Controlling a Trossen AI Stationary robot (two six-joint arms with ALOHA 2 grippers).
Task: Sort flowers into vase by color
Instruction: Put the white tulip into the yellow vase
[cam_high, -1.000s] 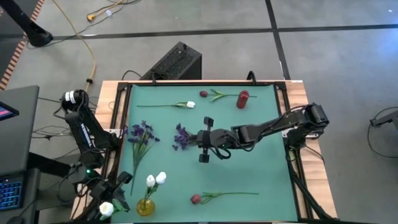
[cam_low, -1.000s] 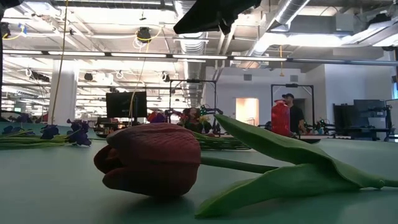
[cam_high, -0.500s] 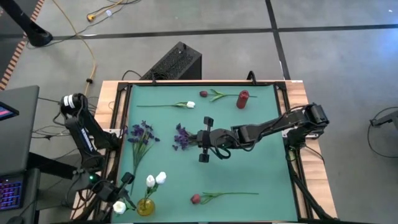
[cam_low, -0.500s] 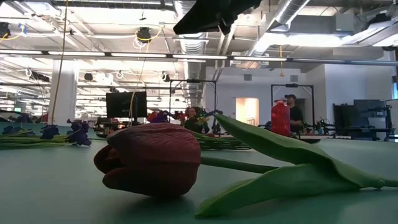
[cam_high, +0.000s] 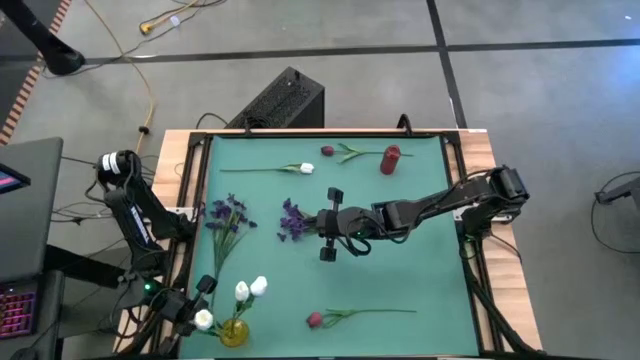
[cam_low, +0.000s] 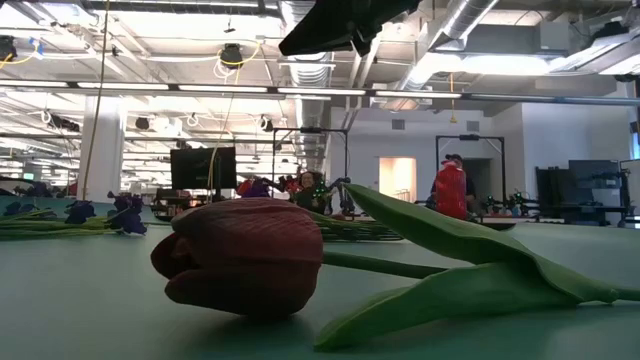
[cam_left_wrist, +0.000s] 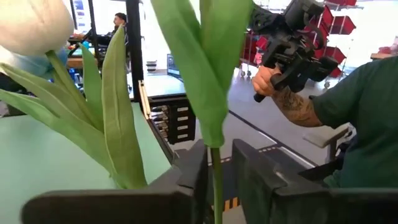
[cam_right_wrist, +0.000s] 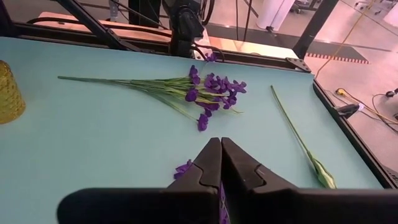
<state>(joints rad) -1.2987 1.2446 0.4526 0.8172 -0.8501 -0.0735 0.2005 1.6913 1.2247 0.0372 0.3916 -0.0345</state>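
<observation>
Looking down from above, I am seeing the green bench (cam_high: 400, 270) with the flowers on it. The left hand (cam_high: 188, 310) is hanging at the near left corner, just beside the yellow vase (cam_high: 233, 331). It is carrying a white tulip (cam_high: 203, 320). I cannot tell if it is clamped on the stem or not. Two more white tulips (cam_high: 250, 288) are standing in that vase. The right hand (cam_high: 314, 222) is reaching to the middle of the bench, and it is pinched together high above a purple sprig (cam_high: 292, 219). Another purple bunch (cam_high: 228, 214) is lying to the left. At the far side a white flower (cam_high: 304, 168), a dark red bud (cam_high: 327, 151) and a red vase (cam_high: 390, 159) are sitting. A red tulip (cam_high: 314, 320) is lying at the near side.

From bench height, that red tulip (cam_low: 245, 255) is filling my screen, with its green leaf (cam_low: 470, 262) pointing right. The red vase (cam_low: 451, 190) is standing far behind.

On the left wrist camera, a green stem (cam_left_wrist: 216, 180) is standing up in the left hand (cam_left_wrist: 217, 171). The white tulip head (cam_left_wrist: 34, 25) is showing too. A person's hand (cam_left_wrist: 270, 78) is gripping a dark handle beyond the bench.

On the right wrist camera, the right hand (cam_right_wrist: 221, 149) is shut tight, with purple peeking through. The purple bunch (cam_right_wrist: 208, 91), the lying white flower (cam_right_wrist: 322, 176) and the yellow vase (cam_right_wrist: 7, 93) are lying ahead.
</observation>
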